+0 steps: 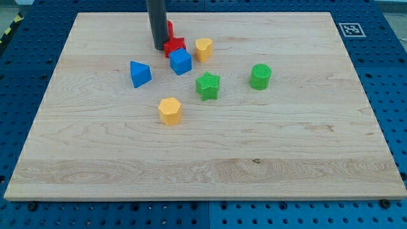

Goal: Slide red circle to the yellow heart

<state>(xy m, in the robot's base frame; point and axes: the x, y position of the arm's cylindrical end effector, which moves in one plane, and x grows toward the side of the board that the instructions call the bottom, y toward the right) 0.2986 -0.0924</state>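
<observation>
Camera view, one frame. Desk (210, 165): wooden board on blue pegboard, blocks clustered toward the view's top, left of centre. No claw on this rig, so nothing to report as clenched or released; the arm ends in a dark rod (156, 19) coming down from the view's top.

My tip (159, 48) rests just left of the red star (174, 46), close enough that I cannot tell if they touch. Red circle (170, 28) is mostly hidden behind the rod; only a red sliver shows at the rod's right edge, above the star. I take that sliver to be the circle.

Yellow heart (203, 48) sits just right of the star, above the blue cube (180, 62). Others lie well apart from the route: blue triangle (140, 74), green star (208, 86), green cylinder (260, 76), yellow hexagon (170, 111).

Judgement: the circle is near the heart, but the star lies partly between them. Best to bring my tip round to the circle's left and upper side and push toward the view's right and slightly down, passing above the star. Push slowly; a round block will likely roll off a glancing contact.
</observation>
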